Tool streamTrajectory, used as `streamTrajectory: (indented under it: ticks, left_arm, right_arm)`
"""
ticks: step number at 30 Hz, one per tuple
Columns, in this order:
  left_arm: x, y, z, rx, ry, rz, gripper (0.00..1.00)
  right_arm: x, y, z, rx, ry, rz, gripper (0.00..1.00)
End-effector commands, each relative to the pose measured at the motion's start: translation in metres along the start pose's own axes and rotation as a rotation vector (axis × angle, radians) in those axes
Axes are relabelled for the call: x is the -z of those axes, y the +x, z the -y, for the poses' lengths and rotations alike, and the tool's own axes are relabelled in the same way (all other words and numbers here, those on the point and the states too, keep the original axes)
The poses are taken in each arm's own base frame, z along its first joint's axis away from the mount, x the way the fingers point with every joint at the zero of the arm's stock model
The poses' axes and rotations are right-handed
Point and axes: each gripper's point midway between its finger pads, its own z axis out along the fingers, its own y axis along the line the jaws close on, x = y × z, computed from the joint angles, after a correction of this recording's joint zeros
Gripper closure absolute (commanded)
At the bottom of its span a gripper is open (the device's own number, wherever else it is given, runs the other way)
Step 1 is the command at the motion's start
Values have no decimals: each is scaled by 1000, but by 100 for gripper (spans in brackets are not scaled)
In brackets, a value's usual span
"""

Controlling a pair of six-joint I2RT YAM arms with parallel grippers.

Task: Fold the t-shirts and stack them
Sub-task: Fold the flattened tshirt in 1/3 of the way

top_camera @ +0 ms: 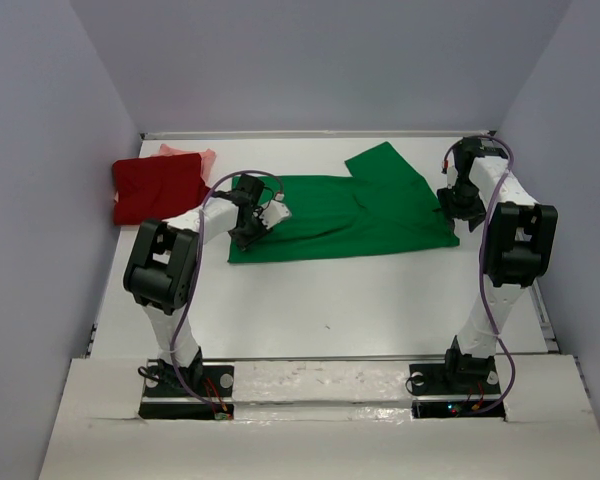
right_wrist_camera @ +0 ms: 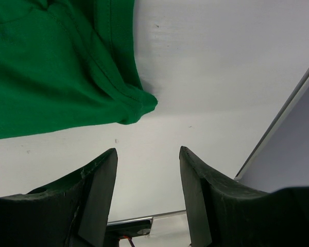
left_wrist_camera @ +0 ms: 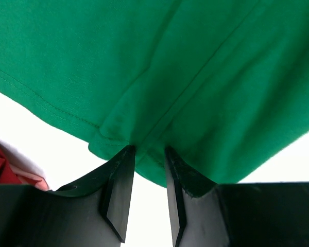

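Your left tool [left_wrist_camera: 148, 152] is at the near left corner of the green t-shirt [top_camera: 350, 215], jaws narrow and tips against the bunched hem. You cannot tell whether they pinch cloth, so get both layers between them before lifting. Your right tool [right_wrist_camera: 147, 152] stands wide over the bare surface [top_camera: 330, 300], just off that shirt's right corner; bring it onto the hem. Well left of the green t-shirt lies the dark red t-shirt [top_camera: 160, 190], with the salmon-pink t-shirt [top_camera: 190, 153] behind it.

3 t-shirts: 1 green shirt [top_camera: 350, 215] at 12 o'clock; 1 red shirt [top_camera: 155, 190], probably 1 pink shirt [top_camera: 190, 154], at 10 o'clock. 2 arms: left arm [top_camera: 165, 270], right arm [top_camera: 515, 245].
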Motion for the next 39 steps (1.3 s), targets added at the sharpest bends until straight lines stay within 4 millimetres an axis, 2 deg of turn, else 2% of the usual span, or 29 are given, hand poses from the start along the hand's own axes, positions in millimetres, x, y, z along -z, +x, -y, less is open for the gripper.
streamTrajectory:
  ticks: [1,14,29,39]
  left_arm:
    - [-5,7,-2,3,-25,-40,59]
    - [4,1,-11,5,-55,-32,61]
    - [22,-12,-24,5,-90,1,61]
    - [11,-11,-19,6,-67,-12,64]
  right_arm:
    - [12,-9,7,-22,10,56,43]
    - [9,-8,6,-26,10,53,43]
    - [10,-8,4,-29,1,56,45]
    - [9,-6,5,-26,5,52,46]
